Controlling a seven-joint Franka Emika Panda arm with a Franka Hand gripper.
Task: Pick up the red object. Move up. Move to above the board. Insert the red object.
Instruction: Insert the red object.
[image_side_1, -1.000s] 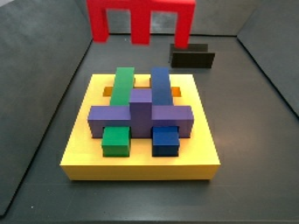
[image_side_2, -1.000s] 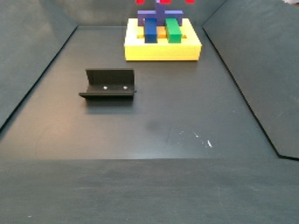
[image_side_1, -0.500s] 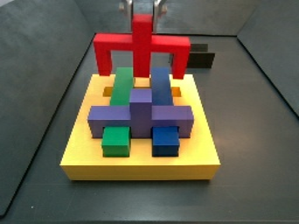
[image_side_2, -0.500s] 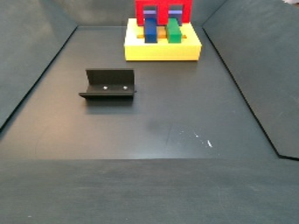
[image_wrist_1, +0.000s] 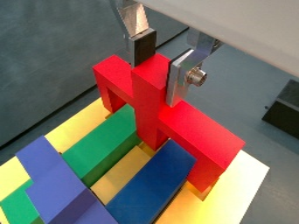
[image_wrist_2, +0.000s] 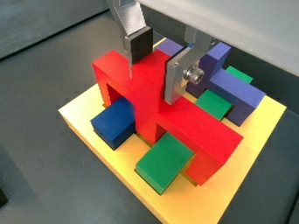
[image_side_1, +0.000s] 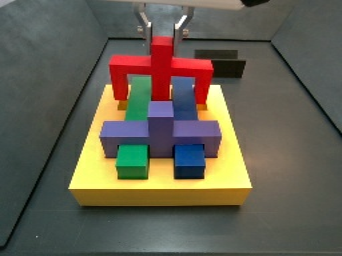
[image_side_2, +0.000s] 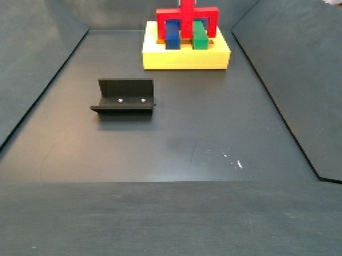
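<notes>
Dark grey bench (image_side_2: 187, 140) fills both side views, walled at the sides. At its far end in a side view sits the board (image_side_2: 186, 58), a yellow slab; the fixture (image_side_2: 124, 97) stands well apart from it, nearer the camera. In a side view the board (image_side_1: 160, 175) carries a purple block (image_side_1: 162, 129), a green bar (image_side_1: 136, 105) and a blue bar (image_side_1: 183, 105). The red object (image_side_1: 162, 68) stands upright over the far ends of these two bars, its legs straddling them; whether the legs touch the board cannot be told. The claw (image_wrist_1: 163, 59) is clamped on the red object's (image_wrist_1: 158, 109) stem, one finger (image_wrist_1: 184, 74) pressed flat on its side. In a wrist view the claw (image_wrist_2: 160, 59) holds the red object (image_wrist_2: 158, 109) over the board (image_wrist_2: 93, 123).
</notes>
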